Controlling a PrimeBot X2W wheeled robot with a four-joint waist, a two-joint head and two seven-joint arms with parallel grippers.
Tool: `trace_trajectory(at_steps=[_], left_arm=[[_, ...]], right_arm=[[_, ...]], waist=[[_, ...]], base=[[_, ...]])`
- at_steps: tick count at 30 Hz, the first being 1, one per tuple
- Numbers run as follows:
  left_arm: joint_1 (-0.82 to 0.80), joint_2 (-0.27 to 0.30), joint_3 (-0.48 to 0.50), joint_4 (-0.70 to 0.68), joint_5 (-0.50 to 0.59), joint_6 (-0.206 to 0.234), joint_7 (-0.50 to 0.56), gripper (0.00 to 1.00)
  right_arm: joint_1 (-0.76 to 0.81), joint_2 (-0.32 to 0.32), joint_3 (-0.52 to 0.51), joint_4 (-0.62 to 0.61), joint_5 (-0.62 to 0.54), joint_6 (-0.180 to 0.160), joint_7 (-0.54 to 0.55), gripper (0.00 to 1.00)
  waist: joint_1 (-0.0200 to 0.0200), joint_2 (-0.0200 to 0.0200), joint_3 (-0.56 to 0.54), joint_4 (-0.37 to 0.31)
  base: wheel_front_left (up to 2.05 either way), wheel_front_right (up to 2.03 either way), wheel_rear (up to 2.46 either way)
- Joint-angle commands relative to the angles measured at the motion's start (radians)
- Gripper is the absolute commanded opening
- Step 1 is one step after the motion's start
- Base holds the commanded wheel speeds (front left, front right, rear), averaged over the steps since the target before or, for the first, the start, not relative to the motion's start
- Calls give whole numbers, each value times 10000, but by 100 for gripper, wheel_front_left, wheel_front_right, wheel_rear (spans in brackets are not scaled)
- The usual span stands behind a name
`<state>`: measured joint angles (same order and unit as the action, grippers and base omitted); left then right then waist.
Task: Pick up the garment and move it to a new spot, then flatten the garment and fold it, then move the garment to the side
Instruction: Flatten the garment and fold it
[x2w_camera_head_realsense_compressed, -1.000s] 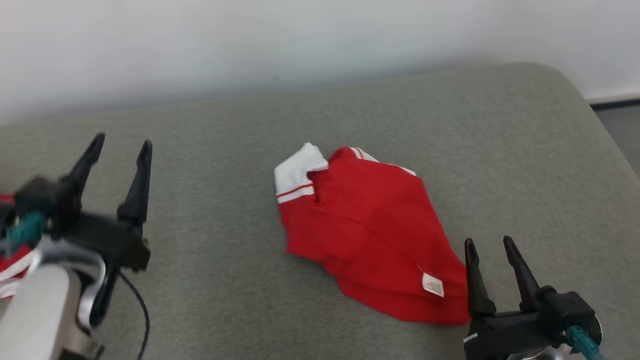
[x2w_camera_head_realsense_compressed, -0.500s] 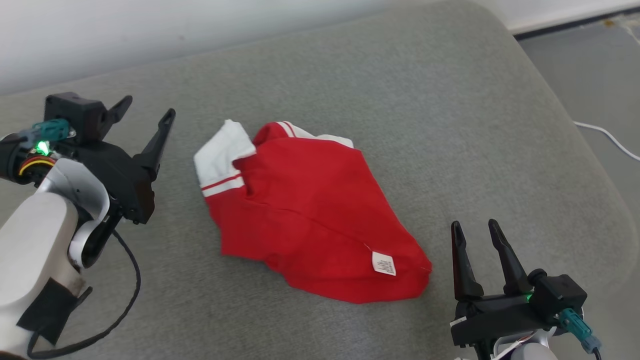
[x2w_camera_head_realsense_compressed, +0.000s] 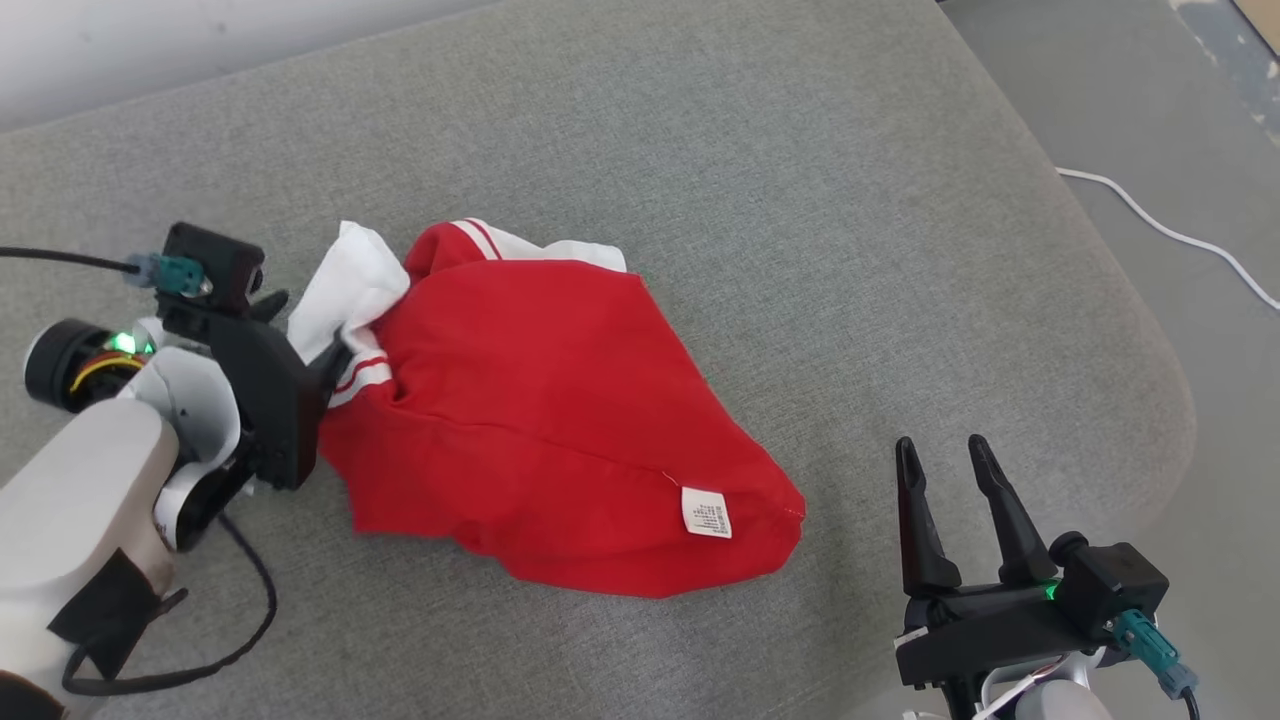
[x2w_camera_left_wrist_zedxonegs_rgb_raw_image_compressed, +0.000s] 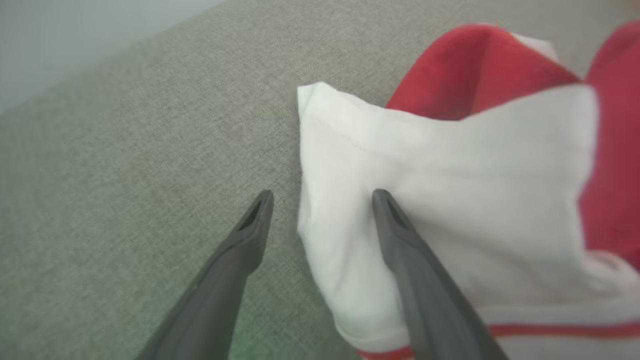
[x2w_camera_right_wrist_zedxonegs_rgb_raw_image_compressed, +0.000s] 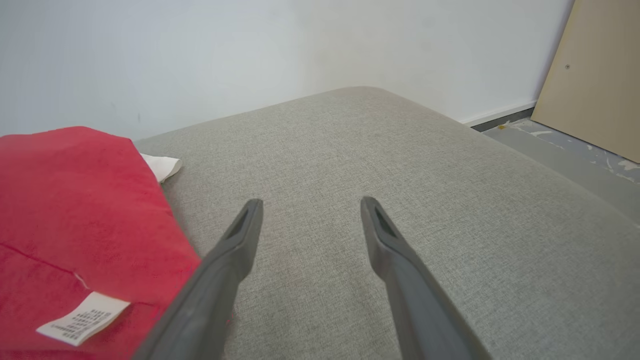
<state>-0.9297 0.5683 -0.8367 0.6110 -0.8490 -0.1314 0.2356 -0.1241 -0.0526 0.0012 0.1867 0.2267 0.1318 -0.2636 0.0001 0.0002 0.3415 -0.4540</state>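
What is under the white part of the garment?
The grey cushion shows beside the white part, so the cloth seems to lie on it. What is directly beneath is covered by the cloth itself.

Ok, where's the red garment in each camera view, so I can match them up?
Head view: the red garment lies mid-picture, left of centre, on the grey cushion.
Left wrist view: right half; its white sleeve edge sits between the open left claw fingers.
Right wrist view: lower left corner, care label showing.
Shared landmark: the grey cushion under it.
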Motion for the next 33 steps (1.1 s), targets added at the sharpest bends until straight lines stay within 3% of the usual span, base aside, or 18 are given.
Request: trace_trajectory(at_steps=[1,4,6,11,20,27,33], left_arm=[[-115,87,-60,103,-43,18,72,100],[-89,8,-520,344,-343,17,285,100],[-150,-21,-710,312,-540,14,97,0],[-482,-79,-782,250,-728,18,-965,0],[9,-99,-118,-53,-849,123,-3932,0],[1774,126,673,-1558,-802,867,-4980,0],[4346,-165,2367,-3342,-157,1702,-5008,0]], right_arm=[[-52,44,-23,3,-58,-22,-15,100],[-111,46,-36,-63,-122,-22,-15,100],[-95,46,-75,-169,-162,-22,-15,100],[78,46,-221,-301,-289,-22,-13,100],[325,41,-447,-414,-761,-22,-12,100],[581,39,-616,-428,-1061,-22,-12,100],[695,40,-634,-426,-1314,-22,-12,100]], waist=[[-1,-2,5,-16],[-1,-2,0,-23],[-1,-2,-6,13],[-1,-2,-166,331],[-1,-2,-835,1512],[-1,-2,-1278,2575],[-1,-2,-1448,3255]], base=[[0,0,0],[0,0,0],[0,0,0],[0,0,0],[0,0,0],[0,0,0],[0,0,0]])
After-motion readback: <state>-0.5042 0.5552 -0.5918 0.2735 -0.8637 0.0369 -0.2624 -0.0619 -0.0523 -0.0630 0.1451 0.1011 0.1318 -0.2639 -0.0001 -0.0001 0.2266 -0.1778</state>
